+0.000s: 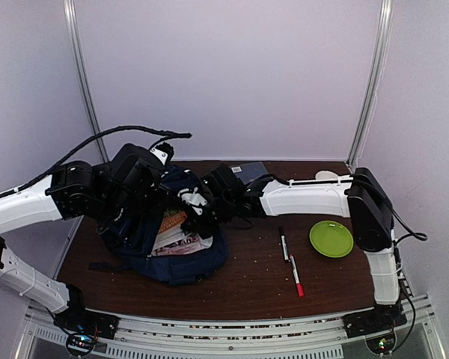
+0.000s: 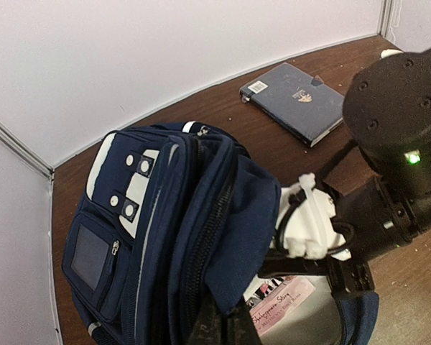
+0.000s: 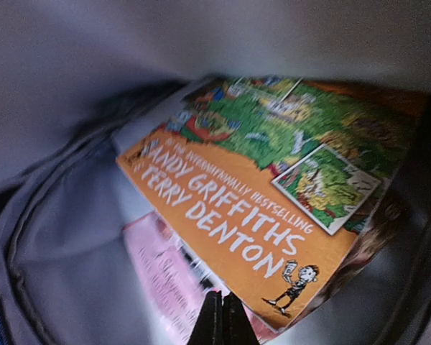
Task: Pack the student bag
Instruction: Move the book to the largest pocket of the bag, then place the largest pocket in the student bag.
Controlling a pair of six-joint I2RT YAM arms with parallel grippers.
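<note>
Top view first: the student bag (image 1: 176,262), a large soft navy-blue fabric backpack, sits on the left-centre of the dark brown wooden bench (image 1: 247,292) with its mouth gaping and book covers showing inside. The white-and-black left arm (image 1: 30,206) reaches in from the left to the bag's upper edge. The right arm (image 1: 307,198) stretches across from the right, with its far end at the opening. Well off to the right lies a round lime-green plate (image 1: 331,238). Between plate and bag are a thin black-capped white marker (image 1: 283,244) and, nearer the front edge, a red-tipped marker (image 1: 296,277).

Over to the left wrist: the left pincer (image 2: 219,327) shows as dark tips at the bottom of the picture, drawn together on a raised flap of the bag's navy fabric. A slate-blue hardback notebook (image 2: 294,100) lies flat on the bench beyond the bag, apart from it.

Now the right wrist, and we are inside the bag: the right pincer (image 3: 217,316) has its tips pressed together with nothing between them. It hovers just above an orange paperback book with a cartoon cover (image 3: 251,215), which lies over a pink booklet (image 3: 165,280).
</note>
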